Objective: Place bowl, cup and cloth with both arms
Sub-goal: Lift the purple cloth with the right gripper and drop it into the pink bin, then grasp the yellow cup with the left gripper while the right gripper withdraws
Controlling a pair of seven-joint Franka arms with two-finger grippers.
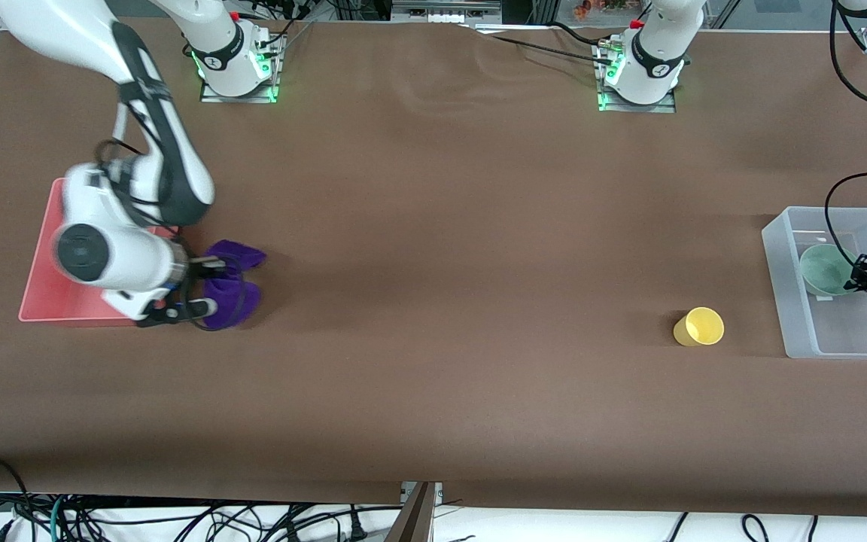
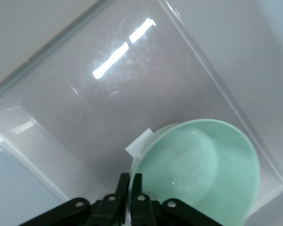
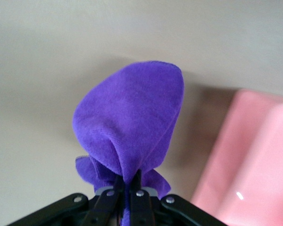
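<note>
My left gripper (image 1: pixel 859 275) is shut on the rim of the mint-green bowl (image 1: pixel 823 269), which it holds tilted inside the clear plastic bin (image 1: pixel 777 260). The left wrist view shows the fingers (image 2: pixel 137 188) pinching the bowl (image 2: pixel 198 169) over the bin floor (image 2: pixel 85 117). My right gripper (image 1: pixel 211 284) is shut on the purple cloth (image 1: pixel 236 295), which hangs bunched over the table beside the pink tray (image 1: pixel 42 297). The right wrist view shows the cloth (image 3: pixel 132 122) pinched at my gripper (image 3: pixel 130 181). The yellow cup (image 1: pixel 699 327) sits on the table near the bin, toward the left arm's end.
The pink tray also shows in the right wrist view (image 3: pixel 250 160). The brown table (image 1: pixel 433 226) stretches wide between the tray and the bin. Both arm bases stand along the table's edge farthest from the front camera. Cables trail near the bin (image 1: pixel 832 218).
</note>
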